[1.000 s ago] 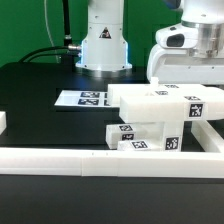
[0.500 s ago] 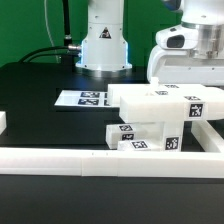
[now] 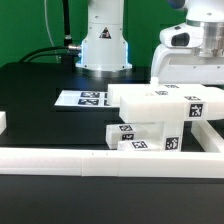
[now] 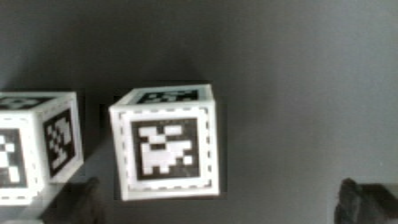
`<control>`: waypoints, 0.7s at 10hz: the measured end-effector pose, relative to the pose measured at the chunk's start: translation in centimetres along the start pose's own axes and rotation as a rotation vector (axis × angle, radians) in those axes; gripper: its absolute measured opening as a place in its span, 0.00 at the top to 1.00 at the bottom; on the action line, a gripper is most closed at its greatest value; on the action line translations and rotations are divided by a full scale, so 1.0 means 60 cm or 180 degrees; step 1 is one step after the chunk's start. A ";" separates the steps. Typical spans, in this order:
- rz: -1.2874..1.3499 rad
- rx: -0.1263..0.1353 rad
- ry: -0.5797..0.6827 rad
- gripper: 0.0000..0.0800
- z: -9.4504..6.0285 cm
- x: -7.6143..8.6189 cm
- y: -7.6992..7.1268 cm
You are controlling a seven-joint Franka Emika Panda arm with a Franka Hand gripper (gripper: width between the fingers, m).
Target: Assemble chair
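**Arm repositioning over the loose chair parts**
The arm (image 3: pixel 192 55) has edged toward the exterior view's right. You see the gripper (image 4: pixel 214 198) spread wide and empty above a tagged block (image 4: pixel 169 145), so no grasp yet. The chair (image 3: pixel 155 112) lies unassembled, near right, just behind the border rail (image 3: pixel 60 160).

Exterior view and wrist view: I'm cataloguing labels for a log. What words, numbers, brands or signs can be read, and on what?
No words, numbers or brand names are readable in either view.
White blocky plastic chair parts: only black-and-white square tags, patterns without letters.
Flat white marker board: the same kind of tags.
Two white blocks in the wrist view: several tag patterns, blurred.
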State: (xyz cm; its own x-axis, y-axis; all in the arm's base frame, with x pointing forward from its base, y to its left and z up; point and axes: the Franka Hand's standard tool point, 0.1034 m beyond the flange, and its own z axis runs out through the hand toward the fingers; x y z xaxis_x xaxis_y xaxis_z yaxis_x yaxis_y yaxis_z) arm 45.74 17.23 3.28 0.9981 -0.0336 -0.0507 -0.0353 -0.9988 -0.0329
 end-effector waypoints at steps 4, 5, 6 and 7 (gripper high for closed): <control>-0.0012 -0.0043 0.0087 0.18 0.034 -0.017 0.013; -0.0010 -0.0045 0.0084 0.18 0.035 -0.017 0.014; -0.0009 -0.0045 0.0084 0.18 0.035 -0.017 0.014; -0.0009 -0.0047 0.0081 0.18 0.036 -0.018 0.014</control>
State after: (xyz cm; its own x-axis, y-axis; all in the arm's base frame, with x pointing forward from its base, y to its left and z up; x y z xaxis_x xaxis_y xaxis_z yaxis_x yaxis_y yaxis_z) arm 44.53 16.48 1.15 0.9992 -0.0315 -0.0253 -0.0320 -0.9993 -0.0183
